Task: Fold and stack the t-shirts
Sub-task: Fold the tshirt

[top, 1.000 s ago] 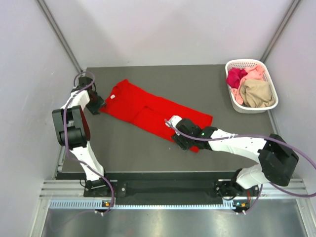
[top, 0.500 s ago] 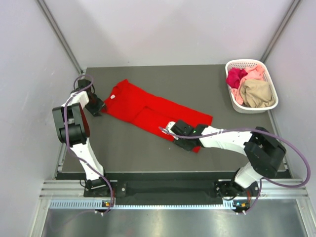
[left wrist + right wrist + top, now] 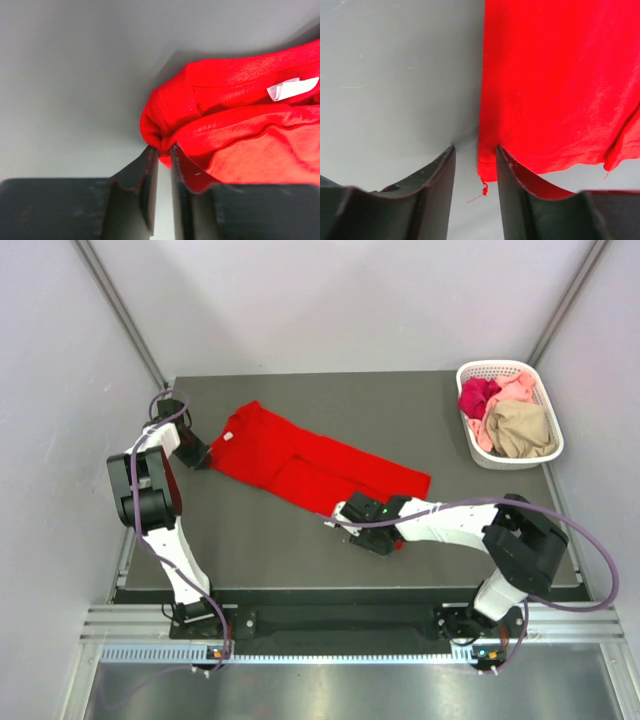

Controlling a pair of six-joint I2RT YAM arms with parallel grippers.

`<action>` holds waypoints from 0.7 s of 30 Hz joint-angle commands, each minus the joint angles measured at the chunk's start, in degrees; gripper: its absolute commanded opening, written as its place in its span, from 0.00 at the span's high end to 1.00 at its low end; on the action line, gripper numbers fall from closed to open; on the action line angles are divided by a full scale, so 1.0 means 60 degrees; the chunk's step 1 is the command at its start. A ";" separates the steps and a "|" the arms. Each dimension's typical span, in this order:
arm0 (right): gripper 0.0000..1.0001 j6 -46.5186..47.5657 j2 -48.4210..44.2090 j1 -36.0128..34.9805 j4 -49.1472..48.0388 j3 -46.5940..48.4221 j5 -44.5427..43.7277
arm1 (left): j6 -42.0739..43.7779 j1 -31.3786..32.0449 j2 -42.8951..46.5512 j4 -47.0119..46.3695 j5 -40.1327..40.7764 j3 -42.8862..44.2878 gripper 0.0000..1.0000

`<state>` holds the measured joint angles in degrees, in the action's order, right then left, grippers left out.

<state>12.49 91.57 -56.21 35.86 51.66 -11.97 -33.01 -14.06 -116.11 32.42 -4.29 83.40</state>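
Right pincer [image 3: 475,152]: low over the table [image 3: 420,410] near the middle of its near edge, at the shirt's near-right end. Its fingers [image 3: 440,180] stood apart with a clear gap, and the hem corner with a loose thread lay in that gap, not yet clamped.
Red t-shirt [image 3: 300,462]: flat on the table, left of centre, partly folded into a long narrow strip.
Long axis: diagonal, from the far-left part of the table to the middle of the near edge.
Pointing: neck end toward the far-left corner, hem toward the near right. The white neck label [image 3: 292,87] showed at the far-left end.
Left pincer [image 3: 161,150]: close to the left edge, at the shirt's neck end. The jaws were nearly together, nipping a small fold of red cloth at their tips.
Basket [image 3: 507,364]: white lattice, at the far-right corner, well apart from the red shirt.
Basket contents: magenta cloth [image 3: 477,395], pale pink cloth [image 3: 517,388] and tan cloth [image 3: 520,428], all bunched.
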 commanded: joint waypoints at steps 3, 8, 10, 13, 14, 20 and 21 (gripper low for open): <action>0.66 0.0072 0.0498 -0.0154 0.0308 0.0443 -0.0231 | 0.0053 -0.0058 -0.0100 -0.0424 0.0042 0.0368 0.85; 0.67 -0.0002 0.0852 -0.0154 0.0367 0.0545 -0.0539 | 0.0083 -0.0058 -0.0130 -0.0395 0.0013 0.0427 0.90; 0.68 -0.0045 0.0779 -0.0154 0.0352 0.0516 -0.0598 | 0.0083 -0.0058 -0.0115 -0.0409 0.0042 0.0441 0.92; 0.66 -0.0075 0.0647 -0.0168 0.0352 0.0516 -0.0613 | 0.0097 -0.0044 -0.0144 -0.0424 0.0013 0.0471 0.95; 0.65 -0.0090 0.0647 -0.0154 0.0425 0.0531 -0.0642 | 0.0083 -0.0058 -0.0159 -0.0424 0.0013 0.0471 0.97; 0.59 -0.0178 0.0573 -0.0154 0.0425 0.0589 -0.0803 | 0.0024 -0.0058 -0.0174 -0.0424 -0.0090 0.0471 1.00; 0.59 -0.0192 0.0573 -0.0154 0.0454 0.0618 -0.0774 | 0.0024 -0.0044 -0.0174 -0.0424 -0.0075 0.0456 1.00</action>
<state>12.25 94.89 -56.31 37.76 54.48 -16.05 -32.91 -14.06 -116.79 32.01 -4.71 84.27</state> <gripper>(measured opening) 0.410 0.090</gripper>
